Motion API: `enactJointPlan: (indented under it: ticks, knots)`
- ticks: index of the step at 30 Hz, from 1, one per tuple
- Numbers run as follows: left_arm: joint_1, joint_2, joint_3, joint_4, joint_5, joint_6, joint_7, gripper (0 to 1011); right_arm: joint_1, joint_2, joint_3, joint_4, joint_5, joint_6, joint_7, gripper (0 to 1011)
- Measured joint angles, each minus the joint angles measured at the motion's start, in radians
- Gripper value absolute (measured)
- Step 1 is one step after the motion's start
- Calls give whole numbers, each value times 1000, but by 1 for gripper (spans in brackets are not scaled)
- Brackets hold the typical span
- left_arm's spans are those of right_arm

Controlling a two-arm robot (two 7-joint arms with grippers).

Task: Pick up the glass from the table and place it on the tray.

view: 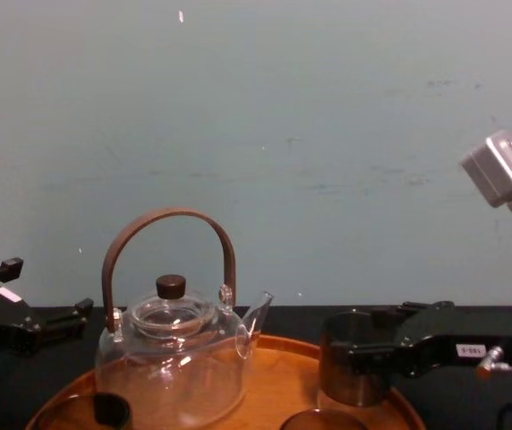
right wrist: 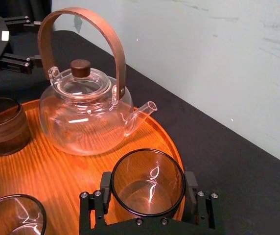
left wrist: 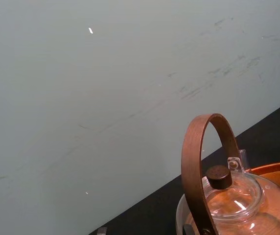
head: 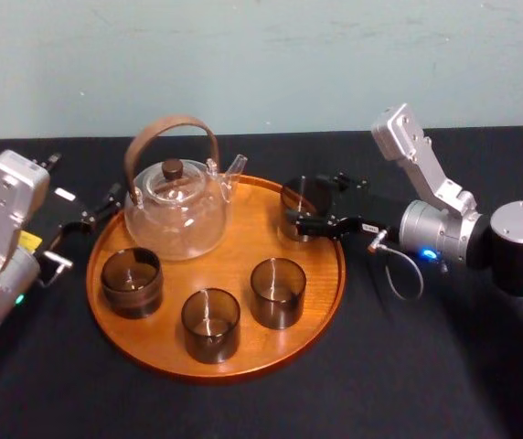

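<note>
My right pincer (head: 298, 203) is clamped on a glass (right wrist: 147, 178), one finger on each side of its wall. The glass stands upright between my fingers, just inside the rim of the tray (head: 197, 370); I cannot tell whether its base touches the wood. Beyond my fingertips sits the teapot (head: 175, 210), with three more glasses (head: 210, 324) on the tray past the one I hold. My left pincer (head: 88, 224) rests with fingers apart over the table (head: 426, 366), across the tray from my right one.

We find the teapot (head: 175, 206) far left on the tray (head: 239, 258), the glass (head: 293, 199) at its right edge, the table (head: 426, 366) beneath
</note>
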Motion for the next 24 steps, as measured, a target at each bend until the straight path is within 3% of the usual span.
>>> enactJointPlan:
  ticks: [6, 24]
  knots:
    - [0, 0, 0, 0, 0, 0, 0, 1001, 27, -27, -14, 52, 0, -17, 9, 900]
    - [0, 0, 0, 0, 0, 0, 0, 1001, 47, -51, -27, 102, 1, -32, 15, 900]
